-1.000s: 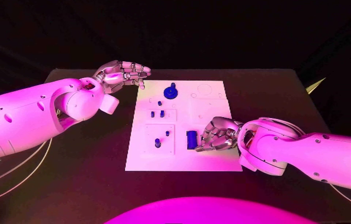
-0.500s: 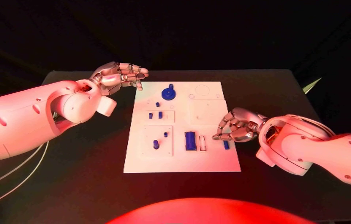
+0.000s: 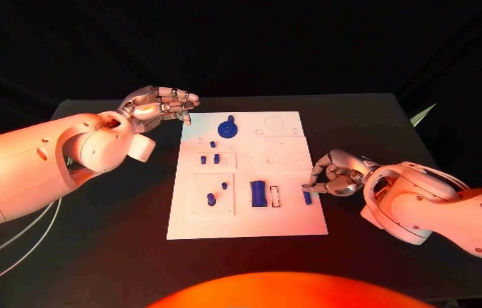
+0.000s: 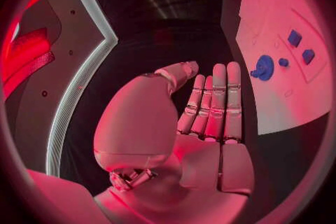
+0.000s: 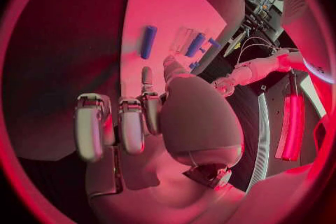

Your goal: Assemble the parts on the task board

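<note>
The small blue part (image 3: 307, 197) lies at the task board's (image 3: 291, 221) right edge, long axis running toward the robot, just under the right hand (image 3: 334, 173), whose curled fingers seem clear of it, though I cannot tell for sure. The left hand (image 3: 161, 103) hangs released, holding nothing, beyond the board's far left corner, so the right is much nearer.

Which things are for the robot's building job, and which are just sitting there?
For the job: task board, round blue part, long blue block, small blue pegs, left hand, right hand.

Just sitting there: black table, white cables.
</note>
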`<state>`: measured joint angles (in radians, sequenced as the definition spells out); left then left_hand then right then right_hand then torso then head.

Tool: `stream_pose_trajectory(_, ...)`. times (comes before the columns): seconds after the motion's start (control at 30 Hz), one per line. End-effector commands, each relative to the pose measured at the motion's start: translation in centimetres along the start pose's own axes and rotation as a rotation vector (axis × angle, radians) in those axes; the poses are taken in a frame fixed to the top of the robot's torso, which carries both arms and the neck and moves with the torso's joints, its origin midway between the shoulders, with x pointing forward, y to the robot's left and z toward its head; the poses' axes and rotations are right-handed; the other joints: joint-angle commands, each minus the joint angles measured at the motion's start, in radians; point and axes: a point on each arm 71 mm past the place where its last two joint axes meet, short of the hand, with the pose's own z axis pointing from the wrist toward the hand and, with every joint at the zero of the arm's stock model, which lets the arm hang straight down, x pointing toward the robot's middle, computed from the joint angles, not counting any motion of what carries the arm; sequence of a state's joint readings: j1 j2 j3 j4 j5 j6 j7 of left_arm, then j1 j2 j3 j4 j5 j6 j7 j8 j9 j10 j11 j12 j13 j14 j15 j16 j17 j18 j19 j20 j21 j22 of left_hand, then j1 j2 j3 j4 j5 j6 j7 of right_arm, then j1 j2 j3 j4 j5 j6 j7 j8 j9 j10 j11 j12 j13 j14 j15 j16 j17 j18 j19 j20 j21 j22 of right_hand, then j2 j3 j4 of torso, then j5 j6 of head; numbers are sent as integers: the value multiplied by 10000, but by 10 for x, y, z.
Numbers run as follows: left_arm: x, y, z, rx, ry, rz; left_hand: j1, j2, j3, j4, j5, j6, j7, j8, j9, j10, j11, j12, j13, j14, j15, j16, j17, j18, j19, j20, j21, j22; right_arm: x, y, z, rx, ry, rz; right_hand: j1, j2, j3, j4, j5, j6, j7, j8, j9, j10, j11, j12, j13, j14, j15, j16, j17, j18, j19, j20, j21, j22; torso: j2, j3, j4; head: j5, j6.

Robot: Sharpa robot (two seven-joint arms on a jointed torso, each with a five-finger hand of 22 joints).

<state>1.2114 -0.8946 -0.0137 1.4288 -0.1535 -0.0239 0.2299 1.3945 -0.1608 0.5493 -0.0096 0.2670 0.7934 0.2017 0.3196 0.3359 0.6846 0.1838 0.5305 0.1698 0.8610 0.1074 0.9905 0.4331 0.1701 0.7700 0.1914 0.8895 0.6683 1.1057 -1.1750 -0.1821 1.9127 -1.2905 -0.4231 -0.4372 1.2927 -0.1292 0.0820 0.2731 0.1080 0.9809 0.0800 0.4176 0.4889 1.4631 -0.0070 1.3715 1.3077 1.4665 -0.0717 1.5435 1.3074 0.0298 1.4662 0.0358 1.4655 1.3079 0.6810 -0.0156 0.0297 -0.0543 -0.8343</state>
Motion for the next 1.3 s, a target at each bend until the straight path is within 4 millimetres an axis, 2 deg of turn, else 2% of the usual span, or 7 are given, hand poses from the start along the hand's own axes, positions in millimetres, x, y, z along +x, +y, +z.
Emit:
stream_pose_trajectory(0.03,2,-2,1,175,104,-61,-18,-21,38,-10,38,-58,341,53,15,-58,-17,68,-15,-62,-9,44,-16,138,41,49,-49,-11,3,-1,1,175,-66,-432,47,20,44,44,42,65,-39,-9,15,263,53,-6,1427,942,30,59,2159,-87,841,-13,10,2251,-2,-4,25,3,-17)
stream_pose_trajectory(0.27,2,-1,1,139,111,-63,-18,-21,38,-10,38,-58,341,53,15,-58,-17,68,-15,-62,-9,44,-16,138,41,49,-49,-11,16,-4,4,522,366,-597,-40,9,24,125,39,130,-53,9,35,255,44,-28,1419,939,24,52,2146,-82,837,-13,-14,2244,2,-15,22,16,-36)
stream_pose_trajectory(0.87,1,-1,0,86,121,-65,-16,-16,42,-11,40,-60,341,69,15,-62,-18,87,-21,-65,-11,50,-22,139,43,48,-54,-15,32,-4,7,730,936,-1170,5,-37,37,98,50,210,-97,47,72,247,10,-49,1413,939,2,52,2149,-81,838,-20,-12,2247,-2,-9,18,60,-74)
stream_pose_trajectory(0.97,1,-1,0,74,127,-66,-16,-16,42,-11,40,-60,341,69,15,-62,-18,87,-21,-65,-11,50,-22,139,43,48,-54,-15,33,-3,8,702,929,-1387,347,-54,189,-43,62,214,-130,38,93,245,-24,-55,1418,938,-30,49,2144,-82,839,-43,-11,2251,-2,-6,17,67,-82)
stream_pose_trajectory(1.2,0,-1,0,48,131,-63,-16,-16,42,-11,40,-60,341,69,15,-62,-18,87,-21,-65,-11,50,-22,139,43,48,-54,-15,35,1,9,569,922,-2074,1172,-273,723,-378,76,245,-139,-60,70,222,-43,-92,1419,938,-52,47,2150,-86,841,-74,-3,2261,-6,-15,16,53,-77)
stream_pose_trajectory(1.3,0,-1,-1,33,140,-56,-13,-12,45,-12,41,-63,342,78,14,-66,-18,96,-24,-68,-12,53,-25,139,45,47,-56,-17,36,3,8,528,863,-2223,1595,-304,1203,-565,82,323,-137,-141,24,212,-46,-107,1424,940,-56,49,2160,-92,848,-81,26,2275,-10,-19,11,46,-67)
